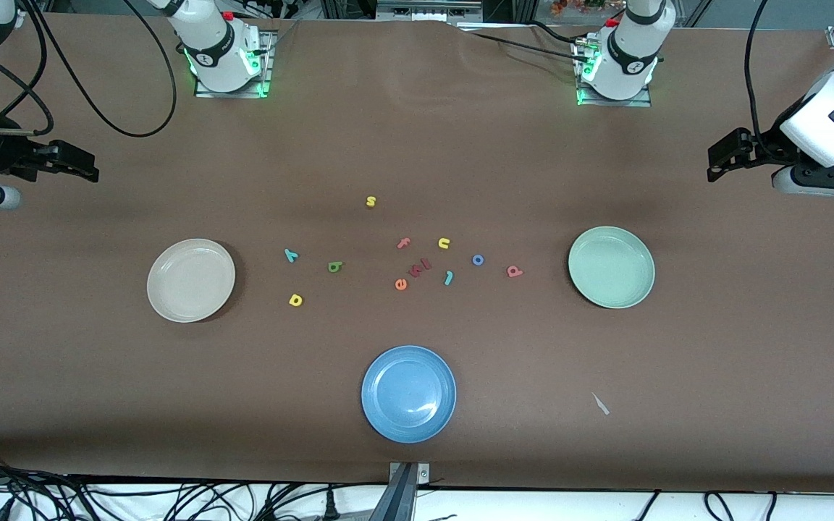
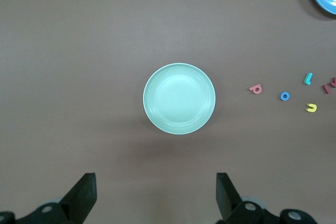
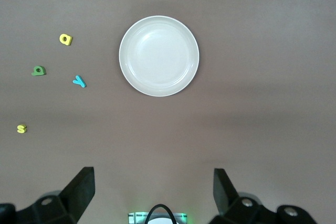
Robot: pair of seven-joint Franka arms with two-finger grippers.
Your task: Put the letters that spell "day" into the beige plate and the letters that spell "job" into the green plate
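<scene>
The beige plate lies empty toward the right arm's end. Beside it on the cloth are the teal y, the green letter and the yellow looped letter. The green plate is empty too, with the salmon-red letter, blue o and teal j beside it. My right gripper and left gripper hang open, holding nothing, over bare cloth at their own table ends.
A blue plate sits nearest the front camera. Among the letters lie a yellow s, red f, yellow u, orange e and pink letters. A paper scrap lies on the cloth.
</scene>
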